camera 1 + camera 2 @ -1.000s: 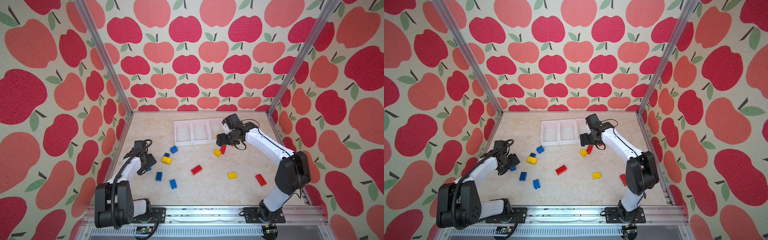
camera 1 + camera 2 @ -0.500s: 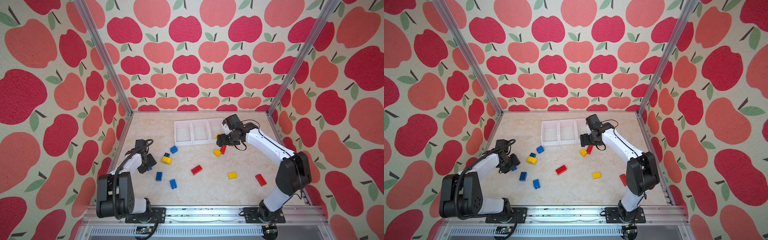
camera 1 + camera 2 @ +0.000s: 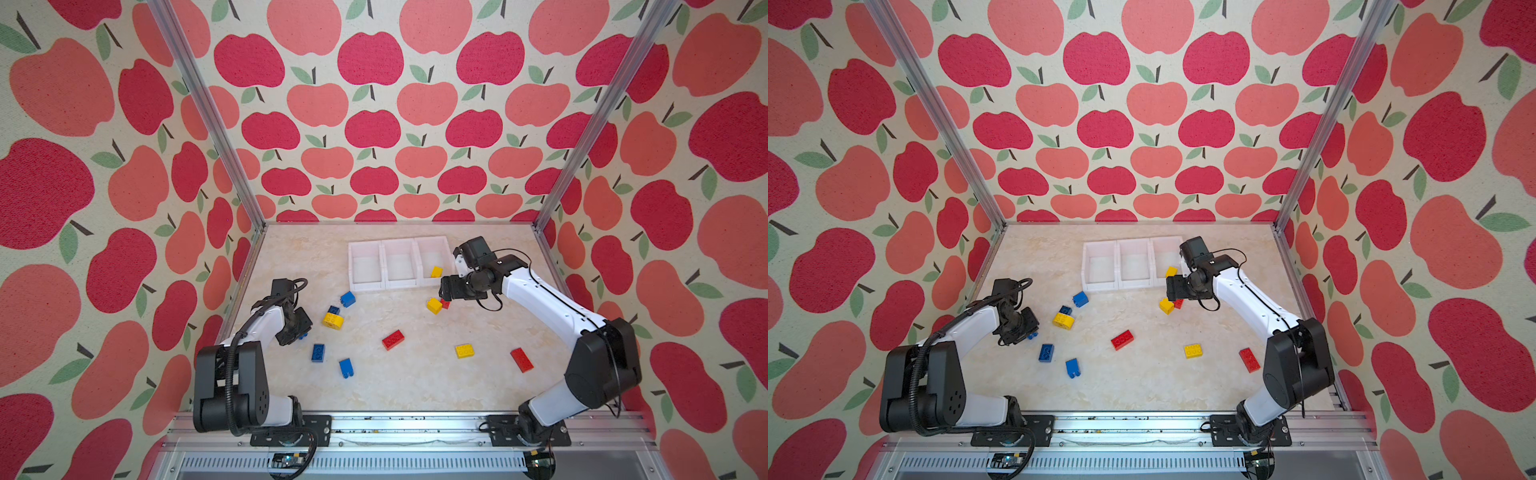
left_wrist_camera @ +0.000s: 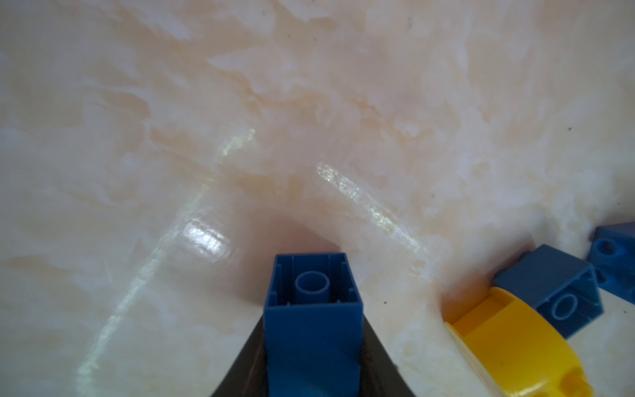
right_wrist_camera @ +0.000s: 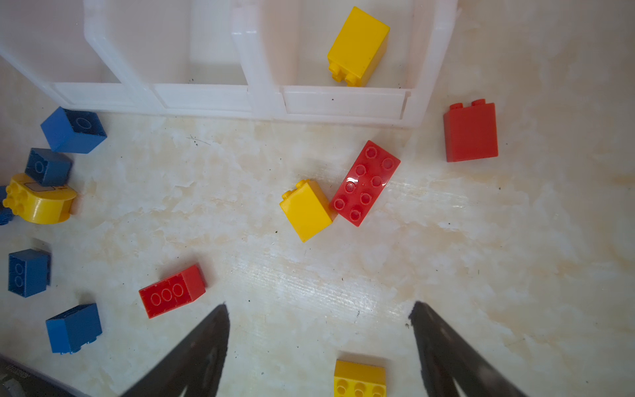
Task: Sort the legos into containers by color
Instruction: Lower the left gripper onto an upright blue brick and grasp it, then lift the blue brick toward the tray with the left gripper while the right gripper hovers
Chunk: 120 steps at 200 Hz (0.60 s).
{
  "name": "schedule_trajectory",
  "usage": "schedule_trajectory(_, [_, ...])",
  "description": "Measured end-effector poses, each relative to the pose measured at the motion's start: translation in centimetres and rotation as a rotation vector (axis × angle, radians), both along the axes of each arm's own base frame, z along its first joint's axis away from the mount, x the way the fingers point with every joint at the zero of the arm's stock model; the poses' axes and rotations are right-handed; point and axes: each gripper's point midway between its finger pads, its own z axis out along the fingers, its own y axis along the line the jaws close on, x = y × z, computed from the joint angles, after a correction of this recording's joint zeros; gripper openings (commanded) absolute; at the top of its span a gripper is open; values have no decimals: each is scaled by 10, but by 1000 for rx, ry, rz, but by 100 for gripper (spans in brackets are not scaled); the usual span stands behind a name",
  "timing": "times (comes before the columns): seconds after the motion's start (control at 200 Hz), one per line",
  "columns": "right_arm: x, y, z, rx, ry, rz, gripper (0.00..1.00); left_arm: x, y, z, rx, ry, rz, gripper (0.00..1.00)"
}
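In both top views I'm seeing my left gripper [image 3: 297, 330] sitting low on the left side, with the containers [image 3: 365, 287] at the back. Left wrist: it's clamping a blue brick [image 4: 312, 309]. Right wrist: my right gripper [image 5: 318, 309] is hanging wide and empty, and a yellow brick [image 5: 359, 44] is lying in an end bin.

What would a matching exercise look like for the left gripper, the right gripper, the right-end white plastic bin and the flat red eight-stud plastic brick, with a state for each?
Things:
1 left gripper
2 right gripper
3 right-end white plastic bin
4 flat red eight-stud plastic brick

States:
A holds one yellow plastic brick
B open, holding nothing
C touches a loose yellow brick
D shut on a small blue plastic brick

Pairs: 1-D, 2-B, 3-A, 4-C
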Motion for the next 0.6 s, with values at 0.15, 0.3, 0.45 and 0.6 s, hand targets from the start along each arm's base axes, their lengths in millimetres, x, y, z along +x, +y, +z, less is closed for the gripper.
schedule_trajectory(0.15, [-4, -6, 2, 12, -7, -15, 87, 1, -8, 2, 3, -6, -29, 24])
schedule_trajectory(0.3, [-14, -10, 0, 34, -9, -31, 91, 6, -18, 16, 29, -55, -77, 22])
schedule_trajectory(0.45, [-25, -18, -5, 48, -4, -52, 94, 22, -34, 45, 64, -140, -140, 20])
schedule_trajectory(0.6, [-34, -23, -9, 58, 2, -66, 96, 39, -60, 78, 100, -229, -226, 18])
